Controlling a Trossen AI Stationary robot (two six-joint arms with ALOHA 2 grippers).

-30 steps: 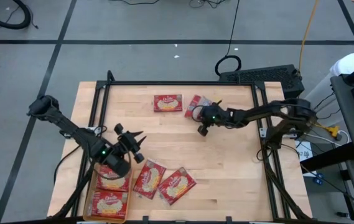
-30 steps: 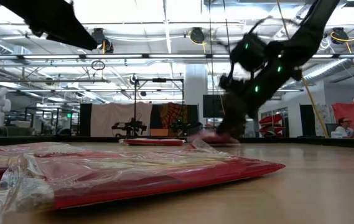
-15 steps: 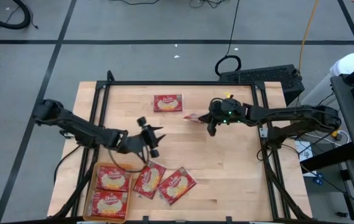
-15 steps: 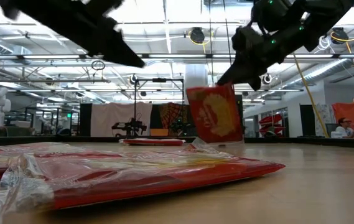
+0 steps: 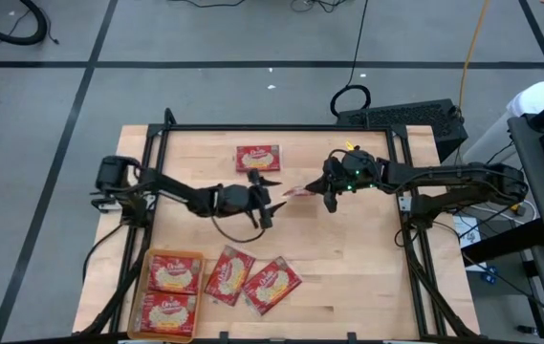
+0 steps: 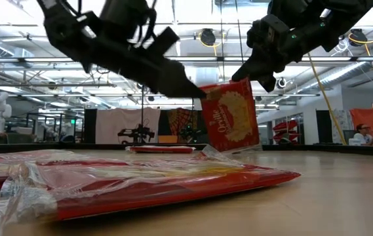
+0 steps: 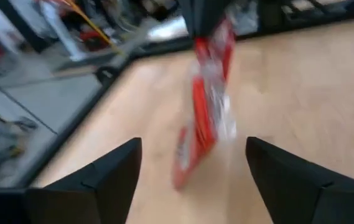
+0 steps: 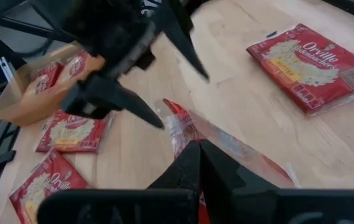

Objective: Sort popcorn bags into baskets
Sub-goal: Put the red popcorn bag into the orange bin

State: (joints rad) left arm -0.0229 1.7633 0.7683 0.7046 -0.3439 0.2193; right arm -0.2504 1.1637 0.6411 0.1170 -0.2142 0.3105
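The wooden table has a black frame along its edges. At about twelve o'clock one bag lies flat on the wood. At about seven o'clock sits the orange basket, and just beside it, toward six o'clock, two bags lie flat, touching each other.

a robotics lab — exposed ceiling ducts, other rigs behind the wooden table.
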